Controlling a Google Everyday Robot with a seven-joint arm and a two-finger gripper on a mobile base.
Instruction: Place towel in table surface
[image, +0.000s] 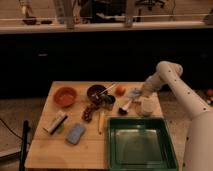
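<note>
The towel is a pale crumpled lump lying on the wooden table at its right side, just beyond the green tray. My gripper is at the end of the white arm, which reaches in from the right. It hangs low over the table, just right of the towel, close to it. Whether it touches the towel does not show.
A green tray fills the front right of the table. A brush, an orange fruit, a dark bowl, an orange bowl, a blue sponge and a scrub brush lie to the left.
</note>
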